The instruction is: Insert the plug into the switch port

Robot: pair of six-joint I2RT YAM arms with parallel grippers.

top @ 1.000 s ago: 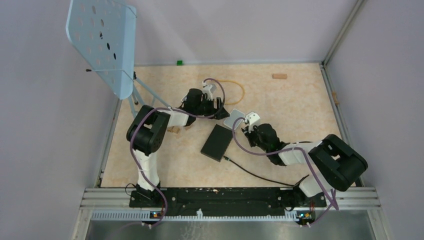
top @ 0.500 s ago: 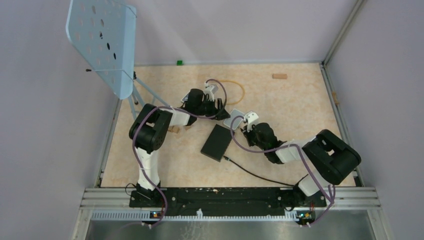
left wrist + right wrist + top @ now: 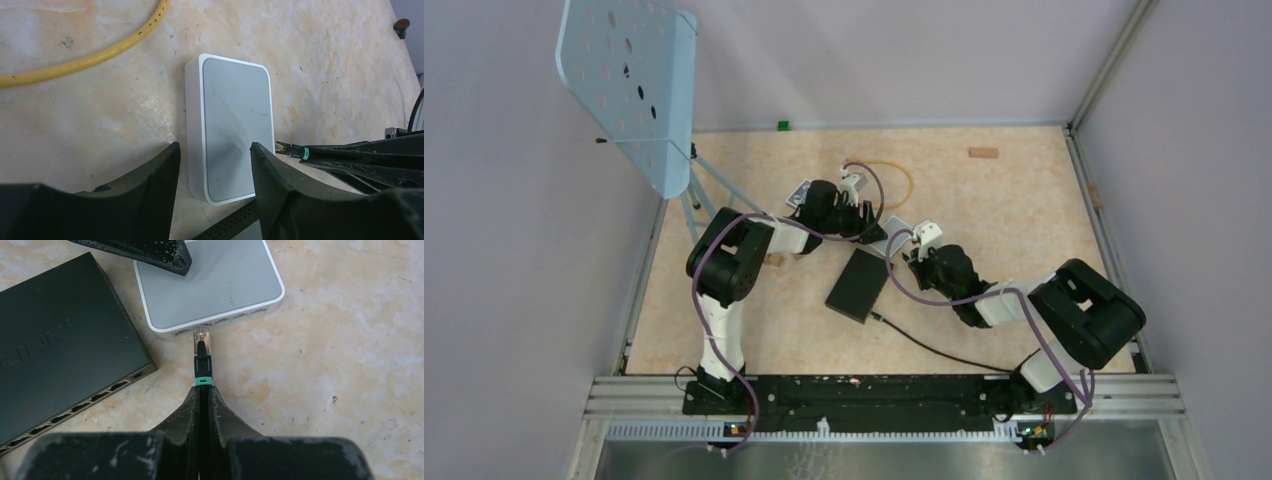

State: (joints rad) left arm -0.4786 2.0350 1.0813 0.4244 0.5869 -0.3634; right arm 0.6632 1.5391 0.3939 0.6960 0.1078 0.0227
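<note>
Top: black switch (image 3: 857, 283) lies flat btwn arms, thin cable (image 3: 924, 340) seen at its near corner. L wrist: left gripper (image 3: 212, 150) is spread astride pale grey box (image 3: 235, 115), nothing clamped; yellow cable (image 3: 90, 55) beyond. R wrist: plug (image 3: 202, 352) is pinched in right gripper (image 3: 204, 390), tip at pale box's port row (image 3: 220, 322), judged not seated, so push-in remains.

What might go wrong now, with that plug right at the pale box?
The left gripper straddles the pale box with its jaws not yet closed on it, so the plug, pinched in the right gripper, might shove the box away. The plug tip might also jam against the box's edge if it is off line.
</note>
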